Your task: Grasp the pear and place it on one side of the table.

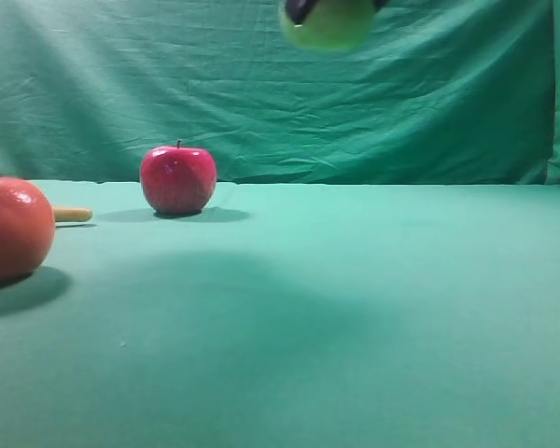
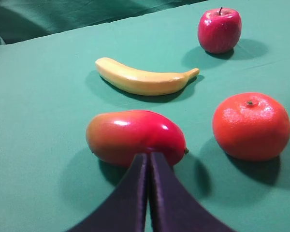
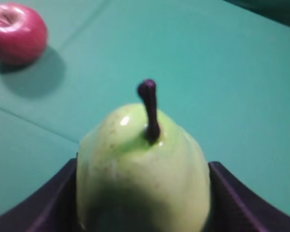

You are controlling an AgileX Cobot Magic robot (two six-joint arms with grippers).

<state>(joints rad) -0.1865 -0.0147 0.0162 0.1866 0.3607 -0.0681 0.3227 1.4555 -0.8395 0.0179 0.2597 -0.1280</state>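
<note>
My right end effector [image 3: 142,203] is clamped on the pear [image 3: 142,169], one dark finger pressed against each flank, stem pointing up toward the top of the right wrist frame. In the high view the pear [image 1: 329,23] hangs at the top edge, well above the counter [image 1: 355,308], so the carry is under way and the set-down is not yet done. My left end effector [image 2: 149,162] sits with its fingers pressed together on nothing, low in its frame, just in front of a red-yellow mango [image 2: 135,135]. A banana [image 2: 145,79], a tomato [image 2: 251,125] and an apple [image 1: 177,179] crowd the left of the counter. My worry: the pear's skin is glossy and tapers upward, so it could slip on descent. Released from height, it would likely roll. I'd keep to the bare right side.
</note>
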